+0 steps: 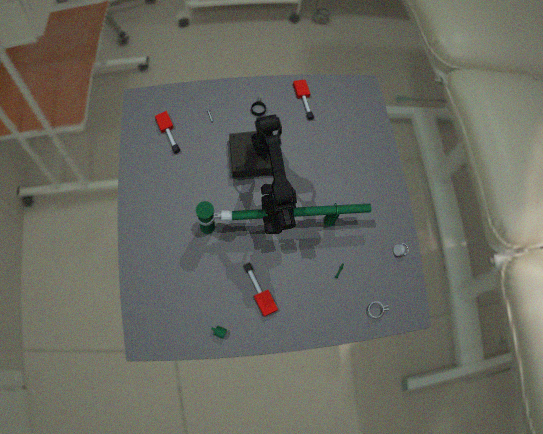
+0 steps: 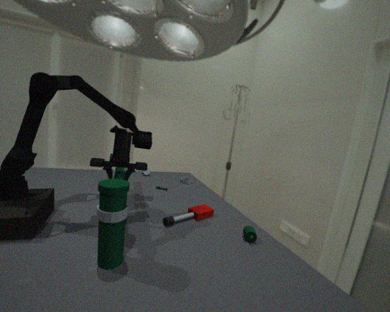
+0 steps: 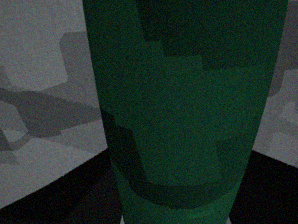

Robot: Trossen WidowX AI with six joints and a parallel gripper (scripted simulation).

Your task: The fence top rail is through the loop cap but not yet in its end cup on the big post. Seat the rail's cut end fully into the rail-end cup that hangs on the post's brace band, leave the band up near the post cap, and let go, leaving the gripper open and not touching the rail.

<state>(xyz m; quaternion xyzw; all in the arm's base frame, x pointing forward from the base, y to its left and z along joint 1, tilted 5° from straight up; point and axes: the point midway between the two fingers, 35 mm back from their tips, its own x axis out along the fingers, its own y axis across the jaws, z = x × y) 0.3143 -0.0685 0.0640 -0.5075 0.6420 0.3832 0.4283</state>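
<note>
My gripper [image 1: 279, 216] [image 2: 119, 177] is shut on the green top rail [image 1: 309, 210] [image 3: 185, 110], between the big post and the loop. The rail lies nearly level. Its right part passes through the loop cap on the small green post [image 1: 330, 220]. Its left end meets the mouth of the white rail-end cup [image 1: 226, 215]; how deep it sits inside I cannot tell. The cup joins the pale brace band [image 1: 205, 224] [image 2: 112, 216], which sits high around the upright big green post [image 1: 207, 228] [image 2: 110, 248], a little below its cap [image 1: 205, 208] [image 2: 113, 185]. The post hides the cup in the exterior view.
A red-headed tool [image 1: 266, 303] [image 2: 201, 212] lies in front, with a green fitting [image 1: 220, 332] [image 2: 250, 234] near the front edge. A pale ring [image 1: 369, 313] and a pale cap [image 1: 400, 250] lie right. Two more red-headed tools [image 1: 164, 121] [image 1: 301, 88] lie behind.
</note>
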